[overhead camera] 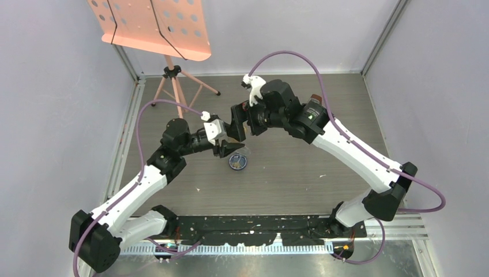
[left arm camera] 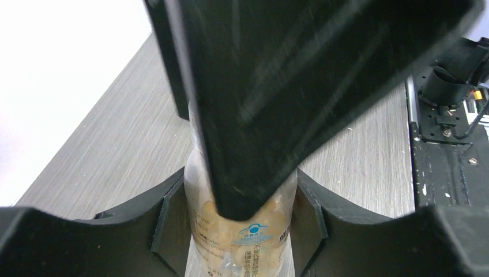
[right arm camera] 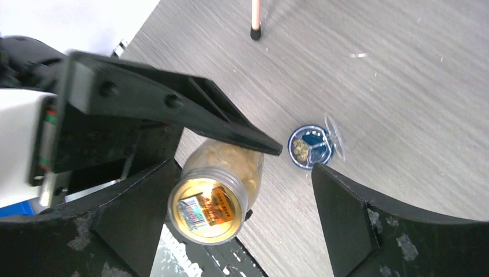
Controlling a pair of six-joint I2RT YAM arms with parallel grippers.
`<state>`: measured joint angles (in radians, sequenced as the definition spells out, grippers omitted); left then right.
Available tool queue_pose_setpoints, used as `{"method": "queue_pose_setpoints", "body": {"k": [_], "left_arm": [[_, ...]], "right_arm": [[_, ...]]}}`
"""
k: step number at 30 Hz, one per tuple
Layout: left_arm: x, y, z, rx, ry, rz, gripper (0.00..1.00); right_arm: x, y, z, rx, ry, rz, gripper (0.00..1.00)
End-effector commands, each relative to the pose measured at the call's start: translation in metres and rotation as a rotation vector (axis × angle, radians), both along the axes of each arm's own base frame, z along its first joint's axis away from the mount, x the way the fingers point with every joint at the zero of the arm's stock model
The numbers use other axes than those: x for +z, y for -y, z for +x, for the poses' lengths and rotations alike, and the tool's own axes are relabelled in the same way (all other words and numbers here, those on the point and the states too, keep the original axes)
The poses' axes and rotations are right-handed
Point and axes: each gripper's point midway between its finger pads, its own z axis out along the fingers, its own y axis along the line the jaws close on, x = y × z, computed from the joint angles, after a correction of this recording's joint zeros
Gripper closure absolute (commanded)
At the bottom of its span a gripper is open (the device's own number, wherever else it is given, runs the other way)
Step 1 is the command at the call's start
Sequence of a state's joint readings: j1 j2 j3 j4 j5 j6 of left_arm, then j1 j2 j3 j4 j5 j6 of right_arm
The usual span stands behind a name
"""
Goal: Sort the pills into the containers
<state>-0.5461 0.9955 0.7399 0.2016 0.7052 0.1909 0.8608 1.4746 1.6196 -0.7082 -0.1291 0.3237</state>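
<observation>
My left gripper is shut on the small amber bottle, its fingers pressing both sides. Yellowish-tan pills show through the bottle's wall. In the right wrist view the bottle's round gold end with an orange-and-white sticker faces the camera. My right gripper is open wide around that end, which lies close to its left finger and apart from the other. The dark-blue dish lies on the table just below both grippers, with a few pills in it.
A clear lid lies against the dish. A pink music stand on a tripod stands at the back left; one foot shows in the right wrist view. A white fleck lies on the table. Walls close in left, right and back.
</observation>
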Motion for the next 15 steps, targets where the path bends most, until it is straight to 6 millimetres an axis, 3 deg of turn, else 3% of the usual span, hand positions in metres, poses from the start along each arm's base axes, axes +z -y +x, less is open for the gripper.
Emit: {"method": "queue_pose_setpoints", "body": {"k": [1, 5, 10, 15], "left_arm": [[0.013, -0.001, -0.01, -0.052, 0.05, -0.03, 1.0], [0.016, -0.003, -0.014, -0.074, 0.042, -0.039, 1.0], [0.017, -0.003, -0.021, -0.135, 0.02, -0.031, 1.0], [0.011, -0.002, -0.026, -0.176, -0.002, 0.0, 1.0]], "right_arm": [[0.075, 0.009, 0.003, 0.034, 0.179, 0.127, 0.03], [0.082, 0.017, -0.012, 0.194, 0.252, 0.125, 0.05], [0.082, 0.014, -0.059, 0.573, 0.375, 0.124, 0.12], [0.064, 0.015, -0.06, 0.725, 0.484, 0.04, 0.14]]}}
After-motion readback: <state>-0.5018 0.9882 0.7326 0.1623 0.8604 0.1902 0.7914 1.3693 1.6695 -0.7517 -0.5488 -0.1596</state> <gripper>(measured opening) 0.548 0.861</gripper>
